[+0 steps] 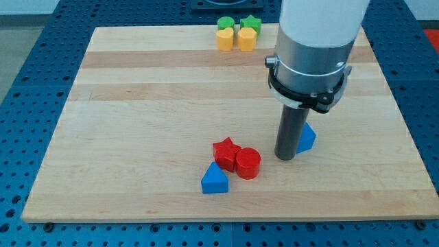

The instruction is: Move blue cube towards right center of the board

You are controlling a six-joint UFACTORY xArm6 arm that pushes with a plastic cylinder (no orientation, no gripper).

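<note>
A blue cube (pixel 306 138) sits right of the board's middle, mostly hidden behind my rod. My tip (pixel 285 158) rests on the wooden board (pixel 137 103) right against the cube's left side. A second blue block (pixel 215 180), wedge-like with a peaked top, lies near the view's bottom centre. A red star (pixel 226 151) and a red cylinder (pixel 248 163) sit touching just above and right of it, to the left of my tip.
At the view's top centre a cluster holds a green block (pixel 225 25), a green star (pixel 251 22), a yellow block (pixel 225 39) and a yellow block (pixel 247 38). The arm's grey body (pixel 312 55) looms over the board's right half. A blue perforated table surrounds the board.
</note>
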